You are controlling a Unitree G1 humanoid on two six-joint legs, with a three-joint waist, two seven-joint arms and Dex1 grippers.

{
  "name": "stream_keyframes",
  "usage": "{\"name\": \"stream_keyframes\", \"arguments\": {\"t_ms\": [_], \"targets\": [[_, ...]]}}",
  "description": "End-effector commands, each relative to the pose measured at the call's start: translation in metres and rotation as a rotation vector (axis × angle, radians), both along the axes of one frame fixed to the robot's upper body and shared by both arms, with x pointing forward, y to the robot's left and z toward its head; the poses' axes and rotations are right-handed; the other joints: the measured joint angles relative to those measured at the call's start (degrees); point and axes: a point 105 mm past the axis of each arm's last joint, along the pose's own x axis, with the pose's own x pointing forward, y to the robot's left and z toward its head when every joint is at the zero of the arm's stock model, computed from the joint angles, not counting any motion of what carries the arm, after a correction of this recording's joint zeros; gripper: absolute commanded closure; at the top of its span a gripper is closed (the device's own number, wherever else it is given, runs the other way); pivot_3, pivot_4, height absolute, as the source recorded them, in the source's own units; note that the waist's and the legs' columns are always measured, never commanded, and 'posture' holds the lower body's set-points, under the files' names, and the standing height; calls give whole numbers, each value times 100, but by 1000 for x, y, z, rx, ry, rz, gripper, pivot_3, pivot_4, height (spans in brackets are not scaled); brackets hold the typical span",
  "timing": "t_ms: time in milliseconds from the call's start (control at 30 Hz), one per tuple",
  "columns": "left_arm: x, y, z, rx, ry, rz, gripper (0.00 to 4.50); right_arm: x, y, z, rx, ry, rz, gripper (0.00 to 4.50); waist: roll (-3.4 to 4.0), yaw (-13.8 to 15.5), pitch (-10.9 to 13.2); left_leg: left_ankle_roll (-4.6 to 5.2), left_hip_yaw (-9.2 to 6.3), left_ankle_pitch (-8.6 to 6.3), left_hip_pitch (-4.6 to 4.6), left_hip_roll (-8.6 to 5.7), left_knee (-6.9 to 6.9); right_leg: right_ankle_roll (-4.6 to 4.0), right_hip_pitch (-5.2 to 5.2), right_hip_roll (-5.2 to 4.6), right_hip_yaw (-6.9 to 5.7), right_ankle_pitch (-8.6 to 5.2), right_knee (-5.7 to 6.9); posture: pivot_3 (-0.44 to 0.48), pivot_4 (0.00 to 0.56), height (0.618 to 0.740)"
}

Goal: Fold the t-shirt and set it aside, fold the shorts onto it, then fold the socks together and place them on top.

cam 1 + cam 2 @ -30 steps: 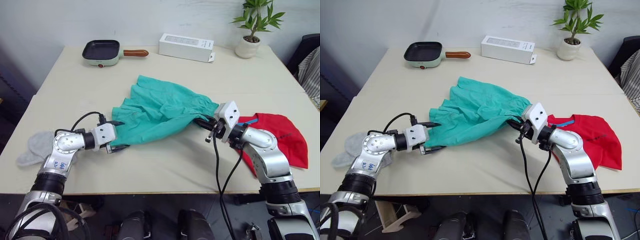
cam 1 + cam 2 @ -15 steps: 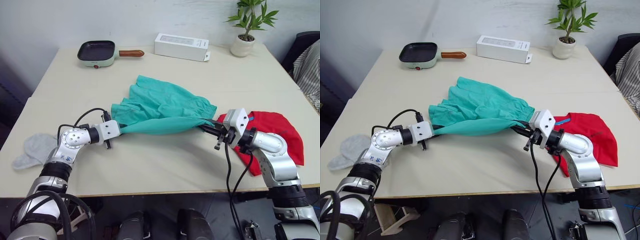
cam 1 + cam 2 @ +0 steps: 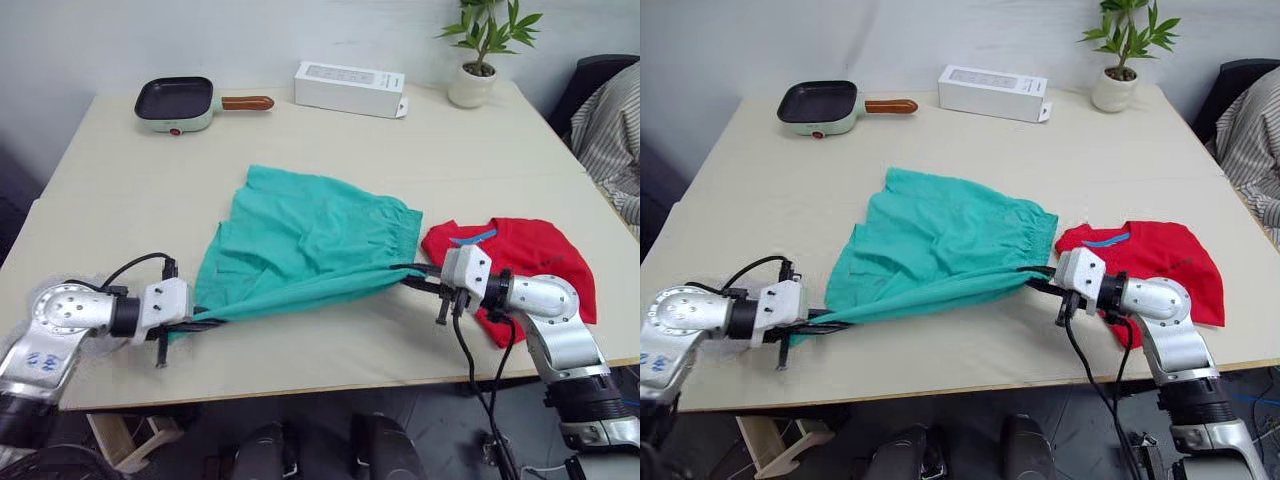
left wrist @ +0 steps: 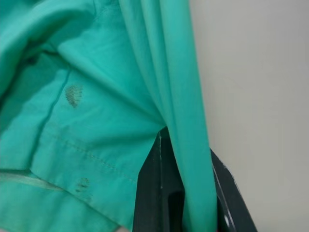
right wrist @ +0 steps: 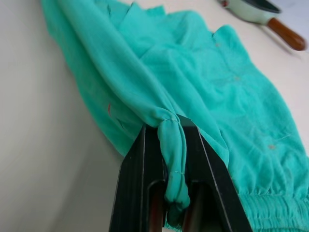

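Observation:
The teal shorts lie spread across the middle of the table, with their near edge pulled taut between my two grippers. At the left corner of that edge my left gripper is shut on the hem, and teal fabric runs between its black fingers. My right gripper is shut on the right corner, where a bunched roll of cloth sits in its jaws. The red t-shirt lies folded at the right, partly under my right arm. The socks are partly hidden under my left arm.
A small green pan with a wooden handle, a white box and a potted plant stand along the far edge. Striped cloth hangs beyond the table's right side. Both grippers are close to the table's front edge.
My left gripper has shut on the shorts' left corner. Both grippers drew toward the front edge and apart, flattening the bunched shorts. The camera has shifted.

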Motion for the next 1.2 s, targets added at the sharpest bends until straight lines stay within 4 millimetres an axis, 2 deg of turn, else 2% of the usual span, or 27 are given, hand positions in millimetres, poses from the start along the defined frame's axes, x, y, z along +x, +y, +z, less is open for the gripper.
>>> {"name": "stream_keyframes", "arguments": {"t_ms": [33,100,200,367,467,600,667,767,833,933,1000,1100,1200], "targets": [[-24,-4,15,0,91,-4,4476,-14,-10,-5,-40,-14,44,4500,0,20,0,-2,-4,-1,3,0,-4,-1,5,0,10,0,0,0,150,740],[-44,-5,13,22,195,-7,4476,-34,-13,-17,-92,36,122,4500,0,33,1,-6,-5,0,0,0,-6,-2,2,3,14,-1,-3,0,150,740],[-56,-7,12,33,257,3,4476,-52,-20,-27,-137,69,182,4500,0,52,2,-10,-5,0,4,1,-15,-5,4,6,14,-4,-9,0,150,740],[-55,-12,13,37,260,-9,4476,-67,-35,-30,-151,73,186,4500,0,121,2,-17,-2,7,8,2,-15,-13,3,4,14,-9,-15,0,150,740],[-46,-18,26,4,250,-37,4476,-68,-37,-18,-67,112,153,4500,0,151,2,-21,-3,8,8,6,-18,-21,0,3,15,-13,-13,0,150,740],[-9,-20,63,-50,111,-51,4476,-54,-43,15,99,233,30,4500,2,189,3,-24,-7,11,5,7,-15,-24,-5,-1,16,-13,-8,0,150,740],[12,-15,75,-20,30,-49,4476,-49,-43,23,134,303,-9,4500,3,194,3,-24,-9,12,6,7,-12,-25,-2,0,14,-13,-5,0,150,740],[60,-10,100,7,-91,-41,4476,-29,-42,35,202,407,-114,4500,4,218,2,-26,-9,12,11,6,-12,-26,-2,4,5,-13,6,0,150,740],[89,-13,110,16,-128,-39,4476,-11,-38,41,236,424,-172,4500,3,251,2,-23,-3,14,-3,10,1,-29,-14,9,-14,-14,18,0,150,740],[129,-16,108,73,-145,19,4476,27,-35,37,163,351,-318,4500,0,266,1,12,19,18,-8,18,30,-28,-18,53,-40,-14,27,0,150,740],[151,-19,105,116,-174,76,4476,49,-28,40,220,376,-391,4500,-6,245,2,23,42,13,-12,22,36,-21,-28,56,-30,-10,24,0,150,740],[174,-36,110,37,-241,139,4476,65,-23,35,232,416,-450,4500,-6,234,2,35,50,13,-48,26,47,-10,-60,57,-28,-4,34,0,150,740],[188,-44,101,69,-286,185,4476,73,-31,21,178,426,-540,4500,-7,249,3,44,53,12,-121,24,71,0,-127,66,-28,1,78,0,150,740]]}}
